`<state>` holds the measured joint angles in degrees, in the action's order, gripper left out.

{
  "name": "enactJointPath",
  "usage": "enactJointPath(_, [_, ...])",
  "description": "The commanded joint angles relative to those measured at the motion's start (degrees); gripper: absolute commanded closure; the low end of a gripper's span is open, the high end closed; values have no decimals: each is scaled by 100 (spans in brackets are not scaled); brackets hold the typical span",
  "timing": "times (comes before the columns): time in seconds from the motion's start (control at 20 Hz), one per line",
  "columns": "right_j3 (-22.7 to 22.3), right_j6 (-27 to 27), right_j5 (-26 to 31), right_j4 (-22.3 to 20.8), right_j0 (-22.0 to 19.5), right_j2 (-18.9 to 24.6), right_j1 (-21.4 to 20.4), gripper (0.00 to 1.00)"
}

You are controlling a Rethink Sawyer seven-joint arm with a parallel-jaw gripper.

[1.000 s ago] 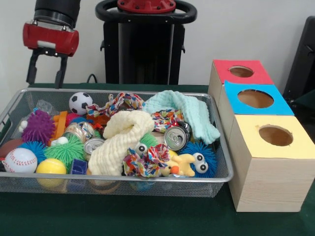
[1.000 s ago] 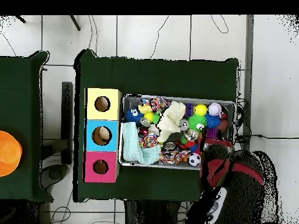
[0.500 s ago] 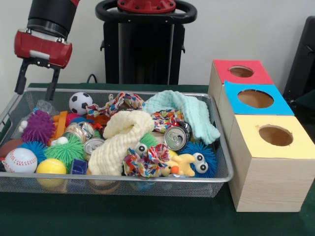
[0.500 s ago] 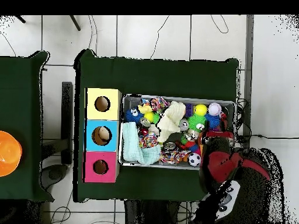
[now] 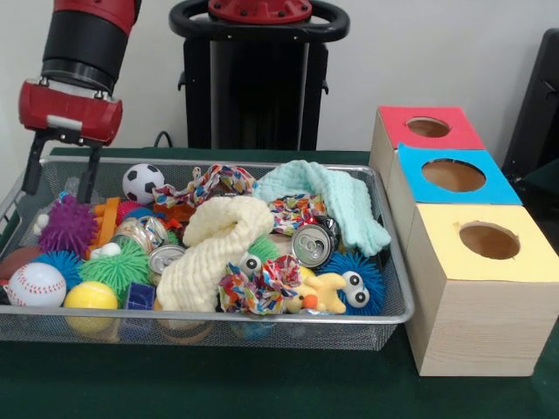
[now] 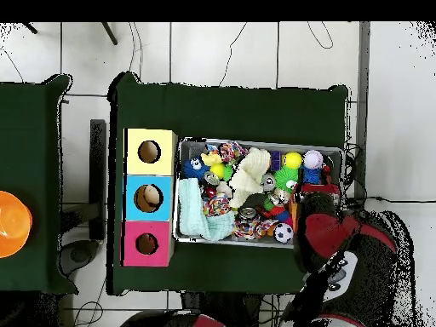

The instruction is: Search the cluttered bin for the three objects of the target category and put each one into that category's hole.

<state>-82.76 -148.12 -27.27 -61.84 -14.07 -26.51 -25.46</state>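
Observation:
The wire mesh bin (image 5: 397, 288) is full of mixed toys. At its left end lie a soccer ball (image 5: 142, 182), a purple spiky ball (image 5: 67, 225), a green spiky ball (image 5: 118, 266), a baseball (image 5: 37, 285) and a yellow ball (image 5: 90, 295). Drink cans (image 5: 313, 243) sit among a cream cloth (image 5: 223, 249) and a mint cloth (image 5: 336, 201). My gripper (image 5: 58, 194) hangs open over the bin's far left corner, just above the purple spiky ball, holding nothing. In the overhead view the arm (image 6: 328, 230) covers that end of the bin (image 6: 260, 141).
Three wooden boxes with round holes stand beside the bin: red (image 5: 428, 131), blue (image 5: 454, 175) and yellow (image 5: 489, 240). Colourful rope toys (image 5: 262, 284), a blue googly-eyed creature (image 5: 354, 284) and a yellow duck (image 5: 321, 292) fill the bin's near right. An orange object (image 6: 13, 223) lies on another table.
My gripper has moved left and come lower in the front view, from above the bin's far rim down toward the purple spiky ball. It stayed open; the bin's contents have not shifted.

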Motion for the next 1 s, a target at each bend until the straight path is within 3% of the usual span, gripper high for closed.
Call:
enactJointPath(0.05, [606, 1565, -466, 386, -204, 381, 595, 0])
enactJointPath(0.35, [849, 1288, -395, 120, -258, 420, 827, 0])
enactJointPath(0.75, [1132, 394, -103, -519, -207, 491, 1159, 0])
enactJointPath(1.0, [1234, 224, -53, -603, -241, 551, 1313, 0])
